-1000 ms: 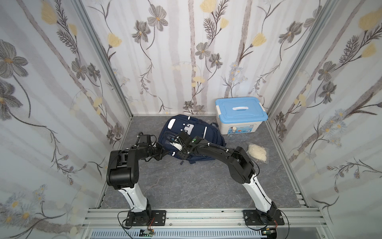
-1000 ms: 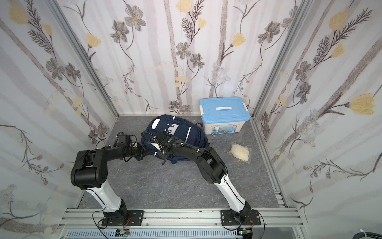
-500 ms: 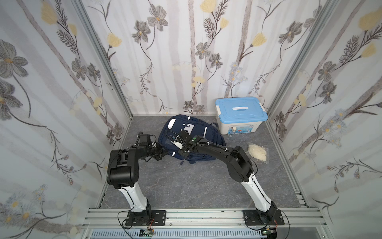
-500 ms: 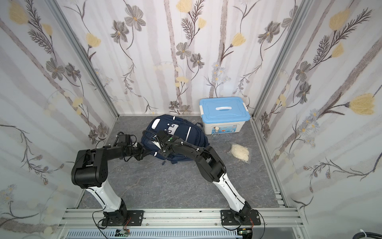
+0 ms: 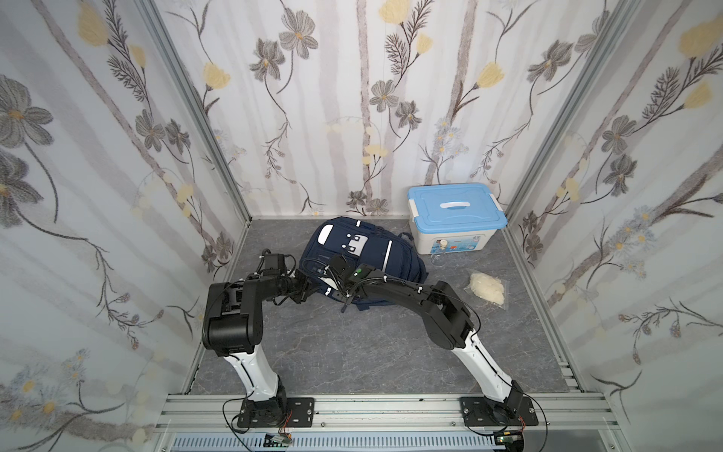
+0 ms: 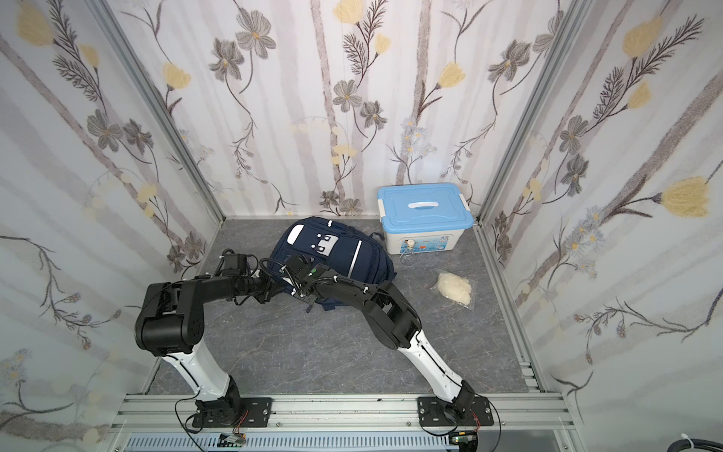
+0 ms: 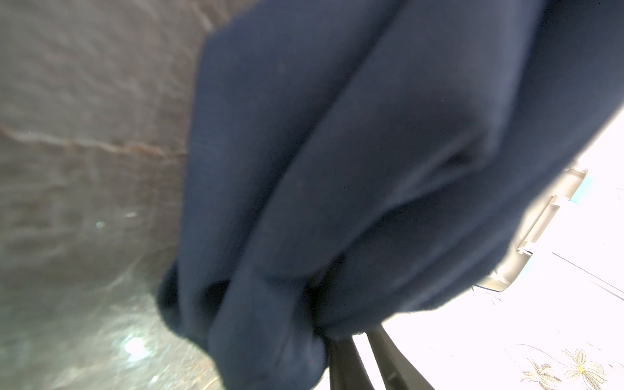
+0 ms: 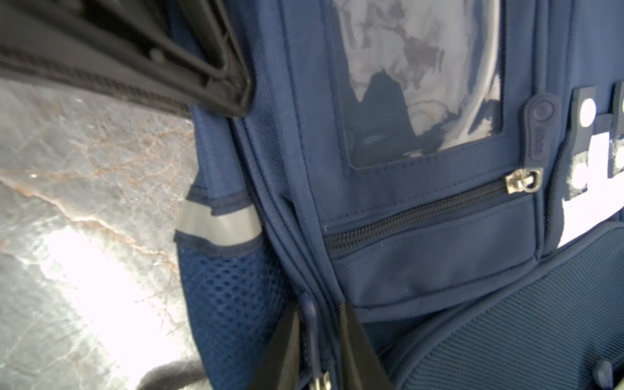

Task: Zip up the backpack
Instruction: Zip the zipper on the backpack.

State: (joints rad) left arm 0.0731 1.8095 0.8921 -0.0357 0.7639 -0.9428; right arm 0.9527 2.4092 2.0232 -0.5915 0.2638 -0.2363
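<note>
In both top views, a navy-blue fabric backpack [image 5: 367, 250] [image 6: 336, 250] lies at the back of the grey marbled bench [image 5: 352, 352]. Left wrist view: the left pincer [image 7: 356, 337] clamps bunched backpack cloth. Right wrist view: the right pincer [image 8: 319, 309] is closing on a dark-blue zipper pull [image 8: 311, 322].

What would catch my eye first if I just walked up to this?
The navy backpack, lying flat in the middle. At its near edge the left gripper pinches a fold of its fabric, and the right gripper straddles a zipper pull. A blue-lidded box stands in the far right corner, with a clear bag of something white nearer the robot.
</note>
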